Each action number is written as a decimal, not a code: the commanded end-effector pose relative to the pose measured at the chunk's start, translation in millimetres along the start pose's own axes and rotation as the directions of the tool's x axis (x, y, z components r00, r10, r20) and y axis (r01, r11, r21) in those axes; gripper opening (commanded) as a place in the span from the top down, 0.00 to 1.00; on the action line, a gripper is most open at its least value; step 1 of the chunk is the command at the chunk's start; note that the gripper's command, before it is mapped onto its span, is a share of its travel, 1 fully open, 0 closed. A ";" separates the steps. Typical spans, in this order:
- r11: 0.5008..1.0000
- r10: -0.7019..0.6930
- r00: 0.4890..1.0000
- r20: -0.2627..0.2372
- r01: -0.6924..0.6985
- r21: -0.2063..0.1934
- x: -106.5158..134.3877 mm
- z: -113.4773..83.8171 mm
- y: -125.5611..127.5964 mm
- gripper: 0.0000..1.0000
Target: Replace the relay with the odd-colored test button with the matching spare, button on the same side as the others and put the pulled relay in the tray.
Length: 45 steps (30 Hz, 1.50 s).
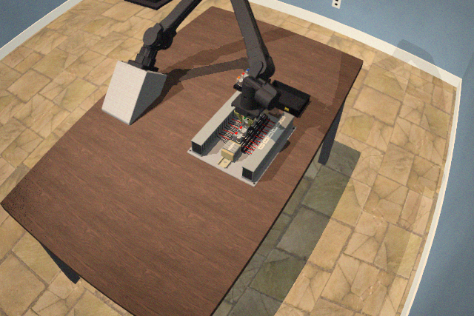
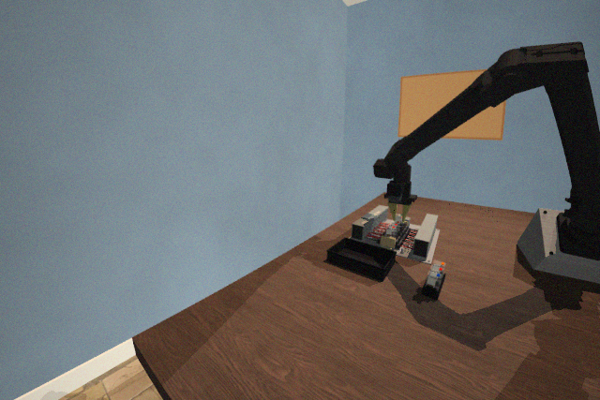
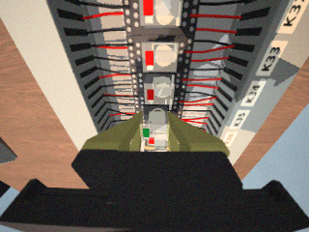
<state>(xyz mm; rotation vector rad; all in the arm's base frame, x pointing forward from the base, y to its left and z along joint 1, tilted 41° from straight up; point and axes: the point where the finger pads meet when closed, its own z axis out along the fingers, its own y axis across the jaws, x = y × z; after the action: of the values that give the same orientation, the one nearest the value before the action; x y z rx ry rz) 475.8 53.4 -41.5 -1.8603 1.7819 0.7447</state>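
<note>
The green-button relay (image 3: pixel 146 132) was pinched by its sides between the gripper's fingertips (image 1: pixel 244 118) (image 2: pixel 398 220), apparently for a straight pull clear of its red-button neighbours (image 3: pixel 158 92).
</note>
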 end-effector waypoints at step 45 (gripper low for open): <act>0.996 -0.027 0.999 -0.017 0.029 0.084 -1.9 -79.3 -20.7 1.00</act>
<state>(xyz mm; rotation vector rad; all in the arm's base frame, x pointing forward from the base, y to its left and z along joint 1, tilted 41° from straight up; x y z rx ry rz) 481.0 24.8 -9.5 -1.8410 1.7921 0.7149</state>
